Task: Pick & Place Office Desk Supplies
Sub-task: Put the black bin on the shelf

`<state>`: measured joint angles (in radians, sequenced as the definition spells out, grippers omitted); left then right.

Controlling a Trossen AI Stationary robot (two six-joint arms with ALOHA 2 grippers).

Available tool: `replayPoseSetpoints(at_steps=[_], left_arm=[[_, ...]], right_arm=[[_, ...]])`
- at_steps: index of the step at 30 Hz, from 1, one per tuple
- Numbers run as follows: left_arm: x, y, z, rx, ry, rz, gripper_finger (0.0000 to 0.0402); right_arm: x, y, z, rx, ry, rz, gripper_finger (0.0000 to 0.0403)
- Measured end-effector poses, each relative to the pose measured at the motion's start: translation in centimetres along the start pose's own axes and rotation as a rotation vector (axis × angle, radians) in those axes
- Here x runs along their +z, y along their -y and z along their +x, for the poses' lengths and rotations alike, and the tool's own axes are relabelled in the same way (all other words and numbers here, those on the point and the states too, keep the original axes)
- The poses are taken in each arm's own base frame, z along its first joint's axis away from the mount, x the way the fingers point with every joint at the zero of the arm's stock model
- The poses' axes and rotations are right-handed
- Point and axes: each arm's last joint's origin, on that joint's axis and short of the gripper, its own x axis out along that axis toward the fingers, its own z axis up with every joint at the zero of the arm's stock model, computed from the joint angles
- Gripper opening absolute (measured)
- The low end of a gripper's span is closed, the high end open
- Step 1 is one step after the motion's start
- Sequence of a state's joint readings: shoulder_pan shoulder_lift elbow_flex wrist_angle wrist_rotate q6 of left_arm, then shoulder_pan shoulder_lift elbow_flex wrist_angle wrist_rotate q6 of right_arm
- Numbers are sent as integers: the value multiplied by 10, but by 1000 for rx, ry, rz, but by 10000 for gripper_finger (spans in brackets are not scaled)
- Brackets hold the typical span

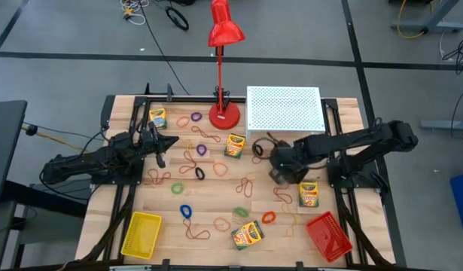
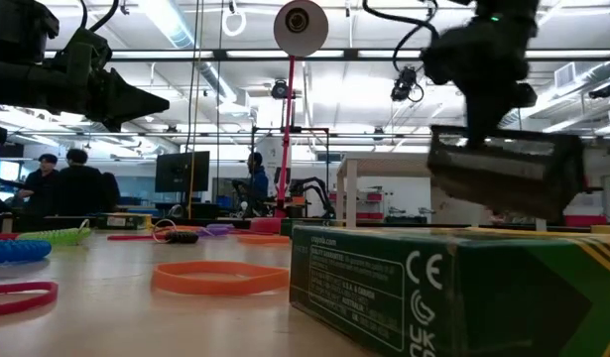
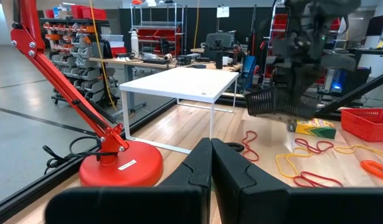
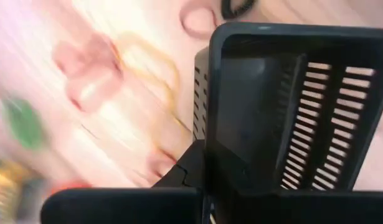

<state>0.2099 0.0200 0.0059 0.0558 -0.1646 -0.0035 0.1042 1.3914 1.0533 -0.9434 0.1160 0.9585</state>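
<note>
The right tool (image 1: 279, 175) is clenched on a black slotted basket (image 4: 291, 118) (lifted off the table (image 1: 216, 203)), at three o'clock from centre; the left tool (image 1: 160, 159) is clenched empty.

wooden table (image 1: 216, 203) — crayon boxes (image 1: 247, 235) | rubber bands (image 1: 186, 211) | lamp (image 1: 224, 114) | baskets (image 1: 141, 233)
</note>
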Motion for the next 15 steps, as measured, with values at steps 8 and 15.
replayPoseSetpoints(at_steps=[8,15], left_arm=[[0,0,0,0,0,0,9],[0,0,0,0,0,0,9]], right_arm=[[1,-9,37,86,43,325,15],[5,-15,57,59,81,272,73]])
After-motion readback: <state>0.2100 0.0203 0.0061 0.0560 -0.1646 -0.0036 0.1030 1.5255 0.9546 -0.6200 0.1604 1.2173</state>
